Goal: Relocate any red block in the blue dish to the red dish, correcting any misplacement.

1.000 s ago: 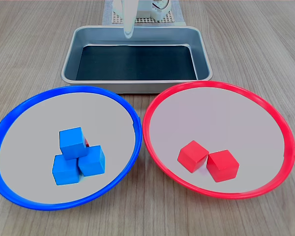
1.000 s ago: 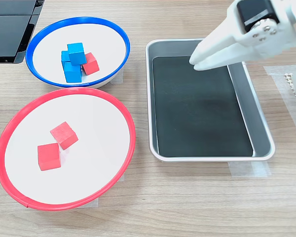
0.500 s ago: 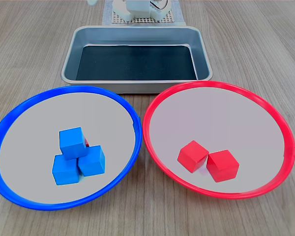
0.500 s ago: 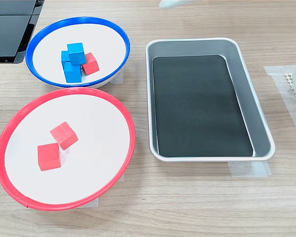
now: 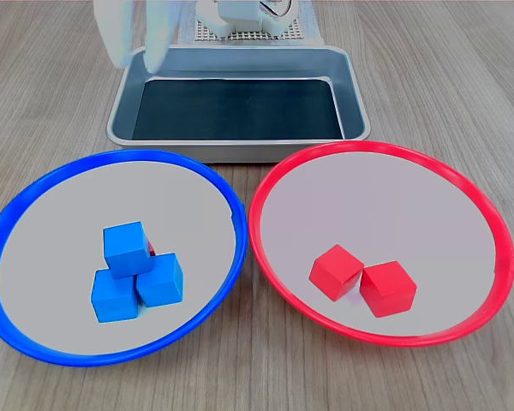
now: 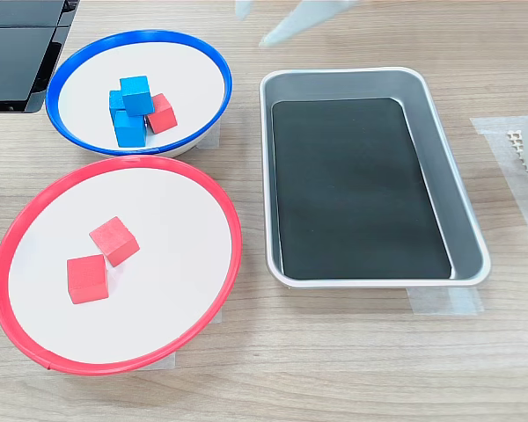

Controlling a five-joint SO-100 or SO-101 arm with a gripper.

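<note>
In the first exterior view, my gripper (image 5: 135,53) hung blurred over the metal tray's (image 5: 120,107) corner, its two fingers spread apart with nothing between them. The blue dish (image 5: 34,183) lay below it, nearer the camera, holding three blue cubes (image 5: 135,272); the red block (image 5: 152,248) barely peeked out behind them.

In the second exterior view, my gripper (image 6: 253,25) showed only as blurred tips at the top edge, apart. The red block (image 6: 163,113) sat to the second exterior view's left of it, touching the blue cubes (image 6: 132,109) inside the blue dish (image 6: 207,63). The red dish (image 6: 220,207), farther down, held two red cubes (image 6: 101,258).
</note>
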